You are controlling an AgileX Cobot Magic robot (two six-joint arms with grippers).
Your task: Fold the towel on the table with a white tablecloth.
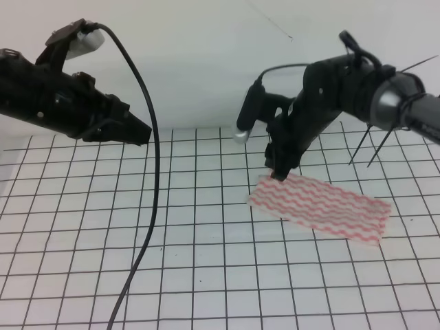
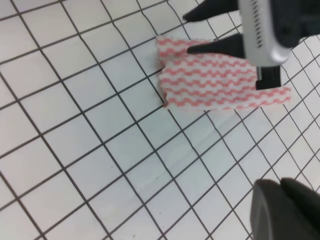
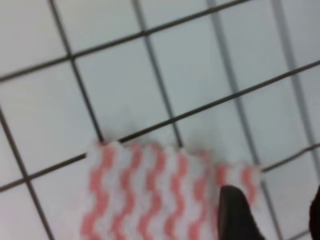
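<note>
The towel, pinkish-red and white with wavy stripes, lies flat on the table with a white tablecloth at the right of centre. My right gripper points down at the towel's far left corner. In the right wrist view its fingers stand apart, open, with the corner of the towel between them. The left wrist view shows the towel with one end slightly rumpled and the right gripper over its edge. High over the table's left part, my left gripper is shut and holds nothing.
A black cable hangs from the left arm down across the grid cloth to the front edge. A white wall stands behind the table. Two thin dark rods lean at the far right.
</note>
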